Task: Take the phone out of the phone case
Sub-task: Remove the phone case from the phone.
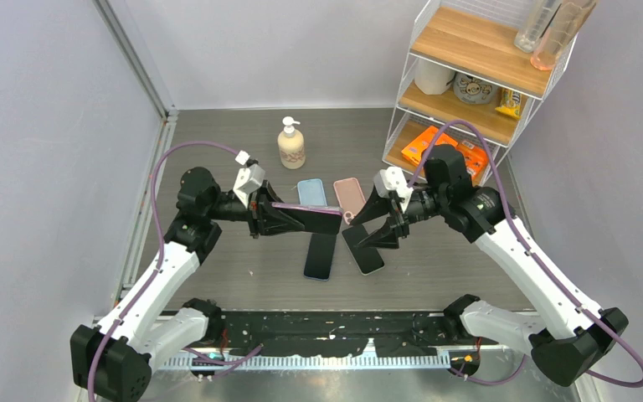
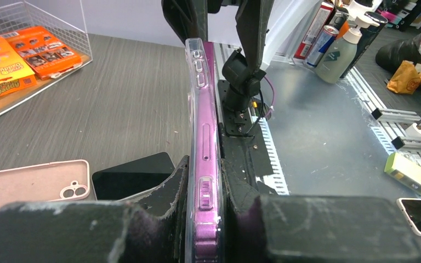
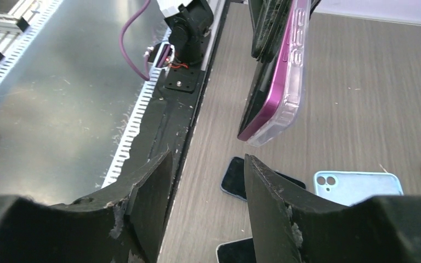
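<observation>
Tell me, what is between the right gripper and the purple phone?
Only air. The right wrist view shows the right gripper open and apart from the phone, the table and dark phones beneath the gap.

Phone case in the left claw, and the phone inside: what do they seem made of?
Case: probably clear glossy plastic; the purple shows through it. Phone: frame looks like shiny purple metal, though coated plastic is possible; light streaks run along it.

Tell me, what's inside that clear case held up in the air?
A purple phone sits inside the clear plastic case. The left tool covers its gripped end.
</observation>
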You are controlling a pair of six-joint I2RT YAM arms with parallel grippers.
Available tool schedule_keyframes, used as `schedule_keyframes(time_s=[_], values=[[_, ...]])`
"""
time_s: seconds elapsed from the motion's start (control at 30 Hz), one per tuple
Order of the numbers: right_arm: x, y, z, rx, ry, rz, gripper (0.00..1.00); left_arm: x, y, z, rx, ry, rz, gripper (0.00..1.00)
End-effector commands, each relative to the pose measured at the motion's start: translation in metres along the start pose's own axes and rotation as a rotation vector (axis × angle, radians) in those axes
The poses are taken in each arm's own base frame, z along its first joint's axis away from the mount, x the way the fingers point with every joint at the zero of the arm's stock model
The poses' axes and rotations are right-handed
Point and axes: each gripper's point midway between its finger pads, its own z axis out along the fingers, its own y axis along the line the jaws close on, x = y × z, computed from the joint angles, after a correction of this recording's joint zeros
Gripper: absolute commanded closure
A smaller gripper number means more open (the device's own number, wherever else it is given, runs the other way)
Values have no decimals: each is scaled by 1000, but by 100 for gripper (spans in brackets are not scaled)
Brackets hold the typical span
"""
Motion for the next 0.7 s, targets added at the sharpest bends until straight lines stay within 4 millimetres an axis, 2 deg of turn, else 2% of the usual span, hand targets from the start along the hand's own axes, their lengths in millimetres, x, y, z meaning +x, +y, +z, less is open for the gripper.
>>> schedule_keyframes(time_s=[0.0,0.67], values=[[-11,4,8,-76,-92,33,44,-21,0,0,-14,-40,96,100],[-10,-9,21,-88,-148,122,46,-19,4,0,-28,-50,96,100]])
